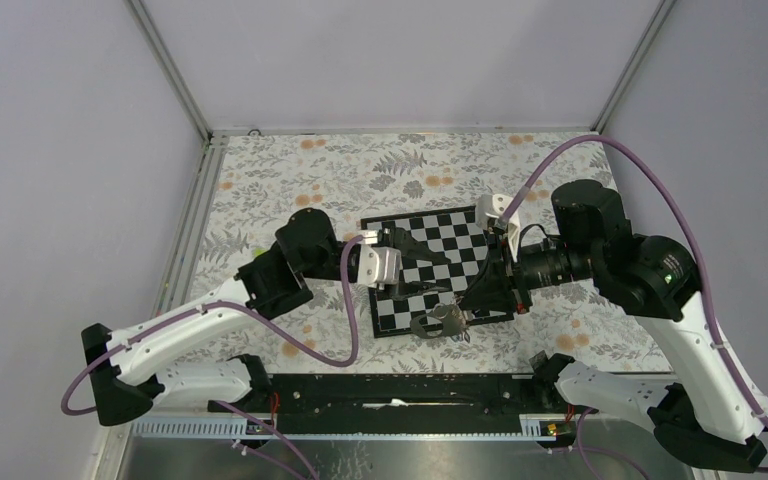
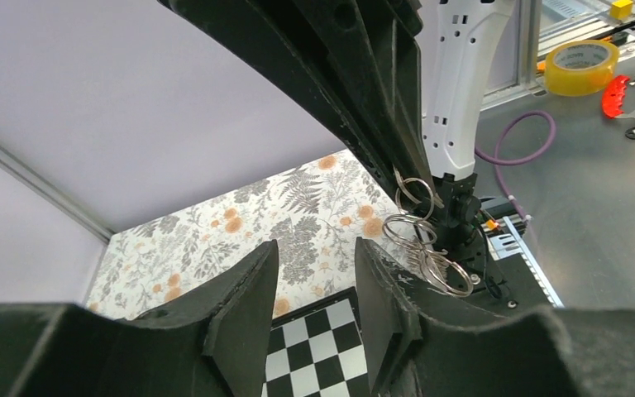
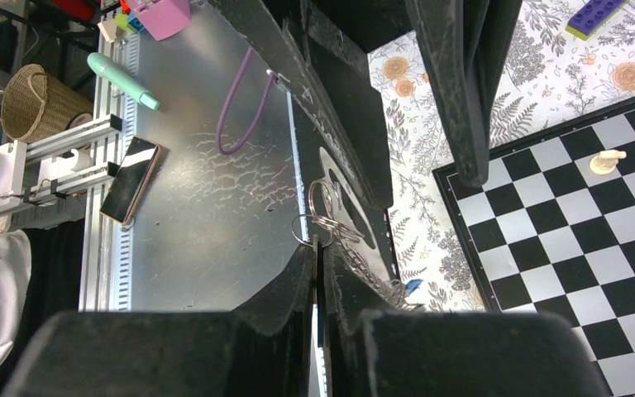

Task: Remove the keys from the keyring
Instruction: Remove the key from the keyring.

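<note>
Right gripper (image 3: 317,246) pinches keyring (image 3: 331,225) (keys (image 1: 448,322) indistinct).

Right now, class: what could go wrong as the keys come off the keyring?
The right tool pinches the keyring only by its thin wire loops, at its very tip, so a tug could pull it free. The left tool is open and apart from them; closing might catch several loops rather than the keys.

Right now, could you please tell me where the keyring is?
In the top view, the keyring is held by the right gripper at the chessboard's near edge.
</note>
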Controlling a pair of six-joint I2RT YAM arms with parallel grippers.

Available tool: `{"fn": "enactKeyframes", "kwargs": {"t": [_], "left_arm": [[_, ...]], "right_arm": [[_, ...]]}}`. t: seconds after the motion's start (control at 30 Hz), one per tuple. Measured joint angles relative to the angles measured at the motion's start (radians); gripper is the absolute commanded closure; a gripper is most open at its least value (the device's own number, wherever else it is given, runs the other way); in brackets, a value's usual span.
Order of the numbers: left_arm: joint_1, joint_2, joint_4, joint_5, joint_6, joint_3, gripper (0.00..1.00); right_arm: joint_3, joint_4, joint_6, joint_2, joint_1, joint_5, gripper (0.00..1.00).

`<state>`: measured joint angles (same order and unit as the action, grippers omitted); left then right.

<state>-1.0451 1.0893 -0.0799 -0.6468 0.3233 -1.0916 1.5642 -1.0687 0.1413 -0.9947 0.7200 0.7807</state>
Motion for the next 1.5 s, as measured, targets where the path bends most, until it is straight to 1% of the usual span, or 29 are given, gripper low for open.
{"fn": "enactKeyframes", "kwargs": {"t": [0.17,0.33,0.6,1.0,1.5], "left_arm": [[0.0,0.013,-0.005,-0.052,-0.019,0.0,0.53],[0.0,0.012,-0.049,-0.111,-0.048,0.0,0.49],[0.0,0.011,-0.076,-0.173,-0.088,0.0,0.49],[0.0,0.012,-0.103,-0.154,-0.096,0.007,0.53],[0.0,0.035,-0.103,-0.139,-0.096,0.021,0.52]], "right_arm": [[0.003,0.003,0.0,0.002,0.0,-0.001,0.94],[0.003,0.004,0.0,0.005,0.0,-0.004,0.93],[0.003,0.004,0.0,0.009,0.0,-0.004,0.93],[0.003,0.005,0.0,0.01,0.0,0.0,0.93],[0.004,0.013,0.0,0.026,0.0,0.018,0.93]]}}
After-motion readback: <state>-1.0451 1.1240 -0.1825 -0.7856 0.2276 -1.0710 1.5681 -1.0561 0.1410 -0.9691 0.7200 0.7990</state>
